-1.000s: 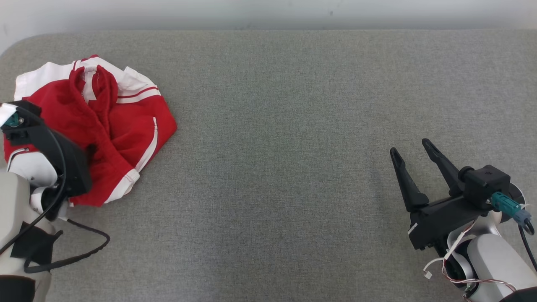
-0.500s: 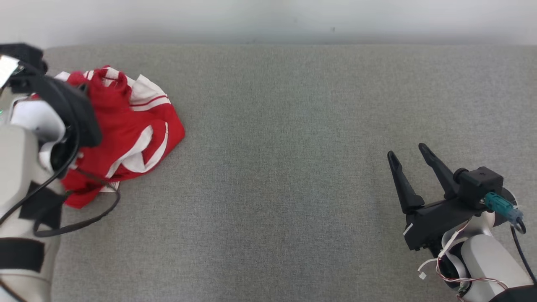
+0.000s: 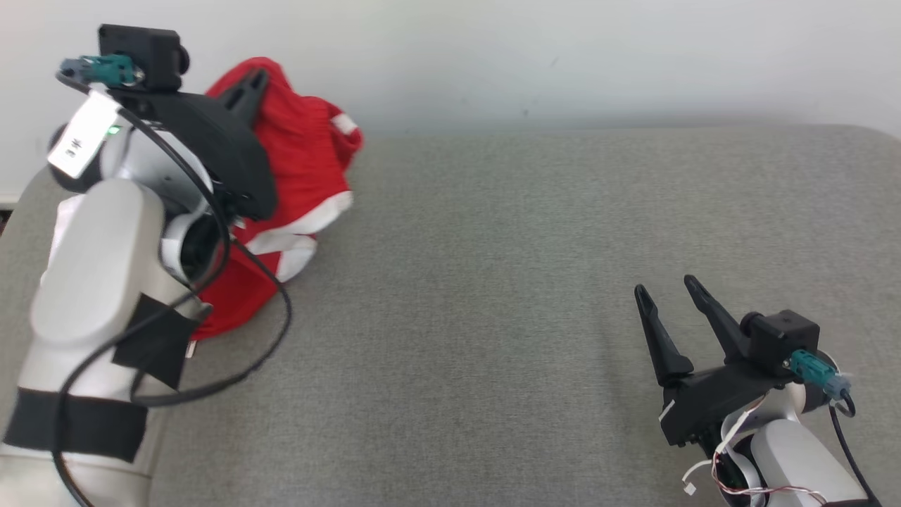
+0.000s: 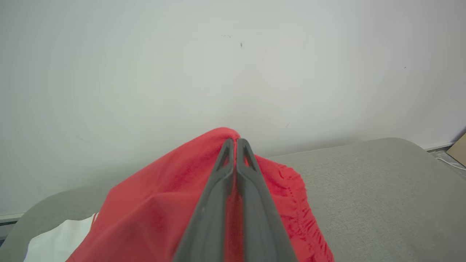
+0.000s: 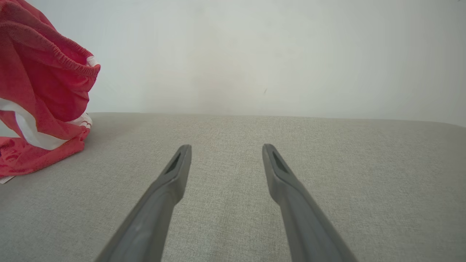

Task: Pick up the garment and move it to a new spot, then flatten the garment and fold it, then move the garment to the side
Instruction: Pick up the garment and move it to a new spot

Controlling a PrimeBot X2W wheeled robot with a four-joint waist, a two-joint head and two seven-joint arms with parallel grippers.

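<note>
My pale grey forearms (image 3: pixel 98 282) wear black bands (image 3: pixel 77 426); black cables (image 3: pixel 286 320) loop past teal connectors (image 3: pixel 806 365) and dark tapered fingers (image 3: pixel 651 331).

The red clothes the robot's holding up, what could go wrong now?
1. The left gripper is shut on just a fold of the garment near its fingertips, so the cloth might slip out.
2. The garment's lower end rests on the grey table; dragged sideways, it could bunch up more.
3. A loose black cable loops beside that lower end and might snag it. The right gripper, open, looks too far away to help.
</note>
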